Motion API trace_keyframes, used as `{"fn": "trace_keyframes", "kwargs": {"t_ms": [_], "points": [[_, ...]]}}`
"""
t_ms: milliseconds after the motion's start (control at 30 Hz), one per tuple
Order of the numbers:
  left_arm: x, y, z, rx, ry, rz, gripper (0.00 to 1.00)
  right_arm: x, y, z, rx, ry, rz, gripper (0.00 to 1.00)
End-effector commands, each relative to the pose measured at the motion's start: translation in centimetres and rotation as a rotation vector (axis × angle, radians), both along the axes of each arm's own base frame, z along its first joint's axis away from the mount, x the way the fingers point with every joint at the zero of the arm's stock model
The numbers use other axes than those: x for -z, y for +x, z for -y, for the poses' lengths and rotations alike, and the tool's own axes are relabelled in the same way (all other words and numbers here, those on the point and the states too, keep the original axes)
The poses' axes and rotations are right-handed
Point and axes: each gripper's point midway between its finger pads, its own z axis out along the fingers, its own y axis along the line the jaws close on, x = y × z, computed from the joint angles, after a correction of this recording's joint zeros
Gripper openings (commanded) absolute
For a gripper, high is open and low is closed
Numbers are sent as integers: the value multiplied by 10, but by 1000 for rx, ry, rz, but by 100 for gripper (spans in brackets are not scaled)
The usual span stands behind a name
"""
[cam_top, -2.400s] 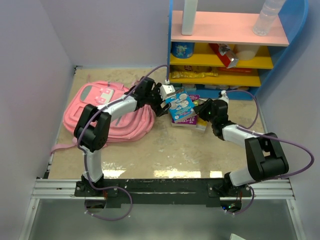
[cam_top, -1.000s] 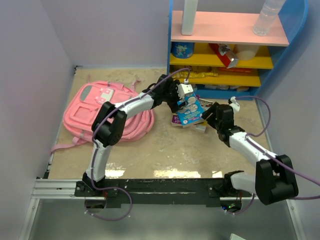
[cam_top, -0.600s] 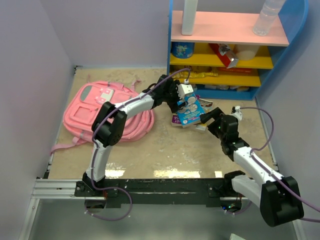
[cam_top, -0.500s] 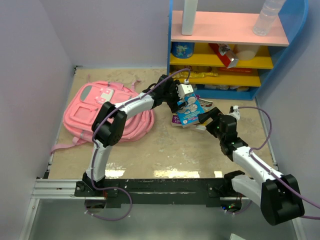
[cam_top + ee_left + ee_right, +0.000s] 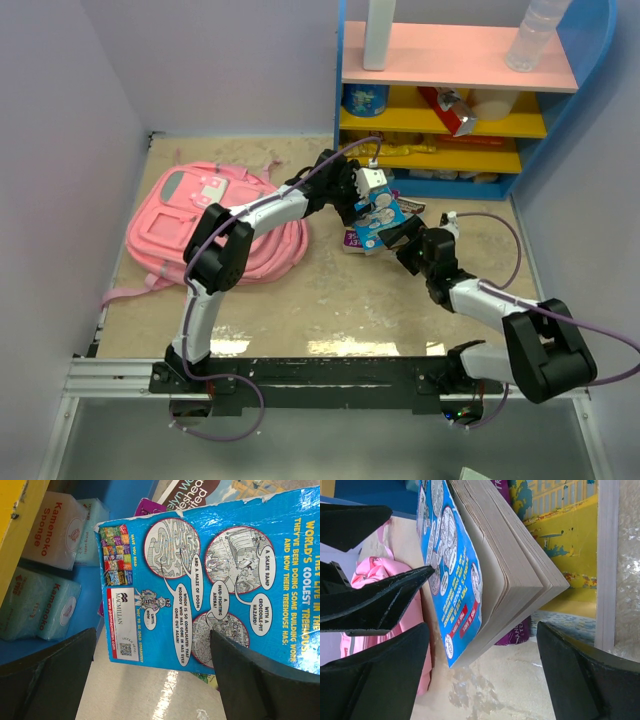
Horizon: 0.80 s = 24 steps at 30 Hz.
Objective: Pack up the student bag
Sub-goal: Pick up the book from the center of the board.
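Observation:
The student bag [image 5: 205, 215], a large pink backpack, lies flat at the back left and shows as a pink strip [image 5: 370, 572] in the right wrist view. A thick blue paperback [image 5: 380, 215] stands tilted up on the stack of books by the shelf. My left gripper [image 5: 362, 195] is open at the book's far side. One of its fingers [image 5: 380, 600] lies against the blue cover [image 5: 200, 580], the other stands apart. My right gripper [image 5: 400, 235] is open just in front of the book's page edge [image 5: 510, 565], its fingers wider than the book and not touching it.
A blue shelf unit [image 5: 450, 120] with yellow and pink boards stands right behind the books. Packs of sponges [image 5: 50, 530] sit on its bottom level. A purple book [image 5: 352, 240] and a yellow one [image 5: 560, 535] lie under the blue paperback. Walls close in on both sides.
The left arm moved right beside the blue book, then held still. The right gripper pulled back toward the near edge, then came left to the book's lower edge and opened wider.

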Motion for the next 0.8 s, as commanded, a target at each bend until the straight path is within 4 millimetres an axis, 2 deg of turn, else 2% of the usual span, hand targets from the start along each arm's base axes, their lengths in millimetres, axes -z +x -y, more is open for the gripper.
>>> {"fn": "trace_keyframes", "kwargs": {"t_ms": [0, 200, 567, 700, 767], "points": [[18, -18, -4, 23, 58, -71, 100, -21, 18, -1, 48, 48, 83, 90], [18, -22, -4, 39, 54, -78, 100, -12, 31, 11, 137, 33, 111, 85], [25, -30, -6, 73, 85, -89, 100, -42, 45, 17, 174, 29, 225, 68], [27, -35, -3, 92, 96, -85, 100, -44, 50, 14, 168, 26, 228, 49], [27, -37, -2, 98, 99, -85, 100, -43, 52, 14, 168, 23, 226, 44]]}}
